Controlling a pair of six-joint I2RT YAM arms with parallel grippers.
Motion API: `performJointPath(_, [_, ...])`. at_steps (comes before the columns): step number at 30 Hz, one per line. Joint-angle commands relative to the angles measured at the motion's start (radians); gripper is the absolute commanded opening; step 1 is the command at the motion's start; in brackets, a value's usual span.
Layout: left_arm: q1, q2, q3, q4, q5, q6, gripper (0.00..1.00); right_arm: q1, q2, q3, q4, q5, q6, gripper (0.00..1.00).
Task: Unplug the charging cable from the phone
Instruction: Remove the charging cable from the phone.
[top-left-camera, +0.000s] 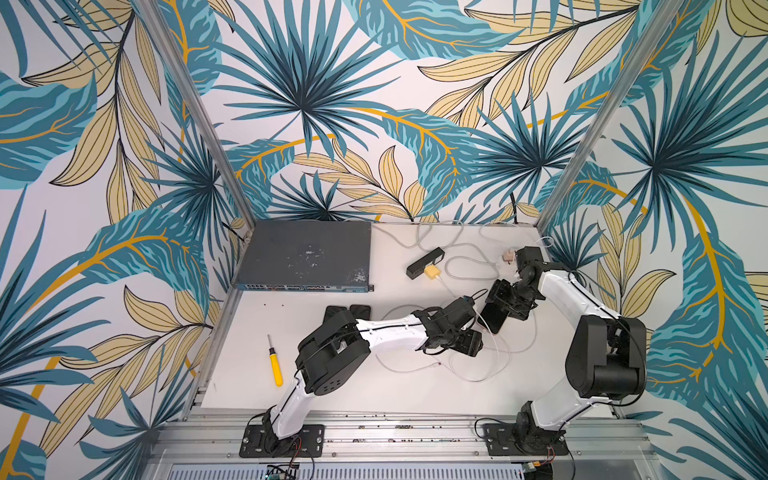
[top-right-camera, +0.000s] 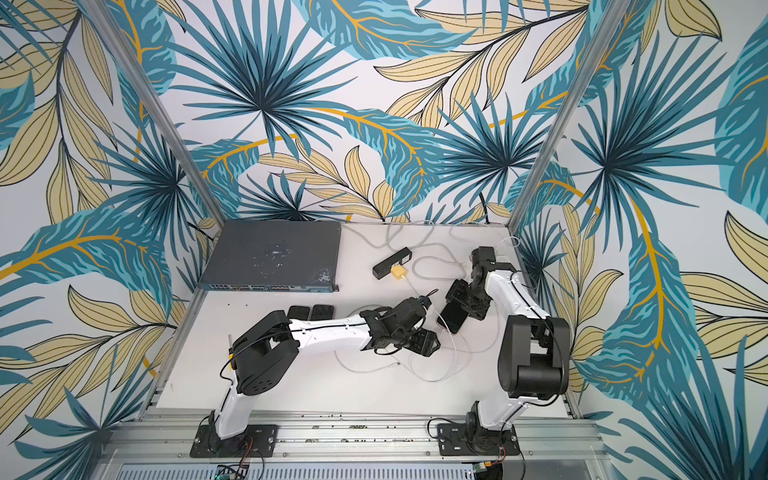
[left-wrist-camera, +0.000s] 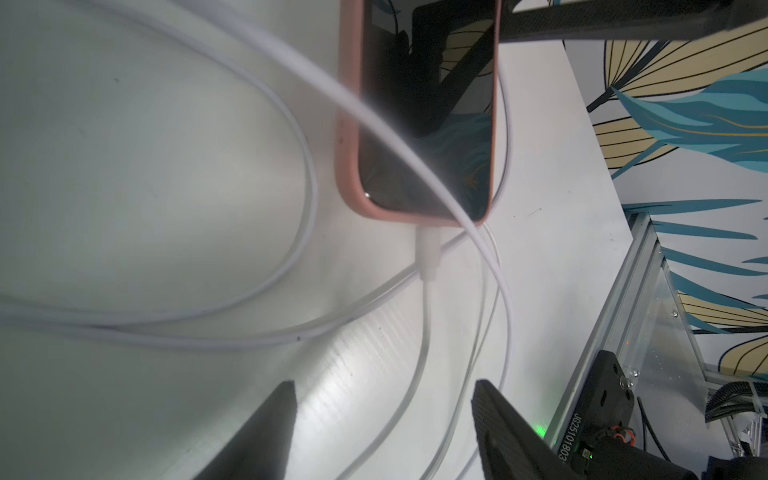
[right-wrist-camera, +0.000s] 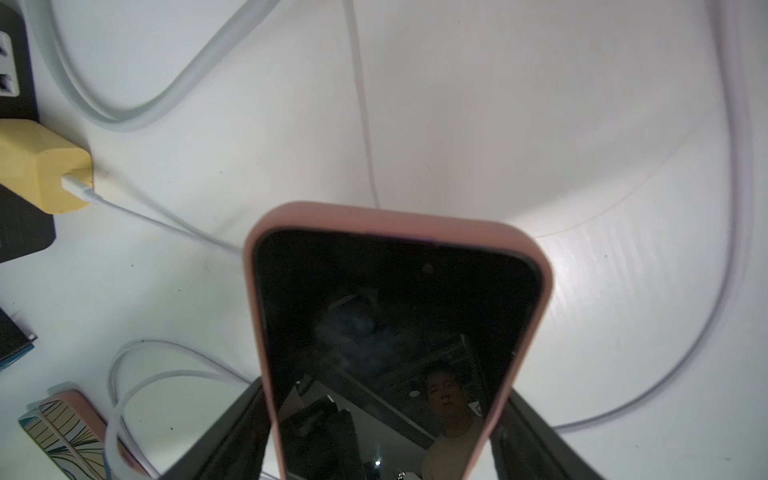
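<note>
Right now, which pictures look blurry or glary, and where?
Left wrist view: a white cable near the lens smears out of focus across the pink-cased phone, and glare streaks the table. Right wrist view: the phone's dark screen mirrors the room. Both top views: evenly lit.

The phone (right-wrist-camera: 395, 332) is pink-cased, the charging cable (left-wrist-camera: 426, 324) white, the charger (right-wrist-camera: 41, 166) yellow.

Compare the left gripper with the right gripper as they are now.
The right gripper is shut on the pink-cased phone; the left gripper holds nothing. The left's fingers stand apart; the right's press the phone's sides. The left faces the white plug, short of it; the right grips away from the plug. Both have black fingers.
</note>
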Motion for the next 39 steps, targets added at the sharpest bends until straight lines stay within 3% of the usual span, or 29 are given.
performJointPath(1, [0.012, -0.008, -0.006, 0.089, 0.031, 0.0, 0.67, 0.008, -0.032, -0.012, 0.005, -0.019, 0.013, 0.65])
performJointPath(14, [0.012, 0.057, 0.061, 0.07, 0.059, -0.008, 0.63, 0.014, -0.025, 0.012, -0.003, -0.023, 0.015, 0.65])
performJointPath(18, [0.011, 0.076, 0.075, 0.072, 0.071, -0.012, 0.53, 0.016, -0.026, 0.013, -0.002, -0.025, 0.017, 0.65])
performJointPath(21, [0.011, 0.085, 0.085, 0.07, 0.074, -0.011, 0.52, 0.019, -0.026, 0.015, -0.002, -0.026, 0.02, 0.65])
performJointPath(26, [0.011, 0.096, 0.1, 0.061, 0.08, -0.01, 0.35, 0.024, -0.024, 0.03, -0.006, -0.026, 0.02, 0.65])
performJointPath(29, [0.011, 0.091, 0.101, 0.058, 0.08, -0.011, 0.19, 0.025, -0.02, 0.031, -0.005, -0.026, 0.02, 0.65])
performJointPath(39, [0.011, 0.051, 0.074, 0.052, 0.075, -0.017, 0.0, 0.027, -0.017, 0.031, 0.006, -0.014, 0.03, 0.65])
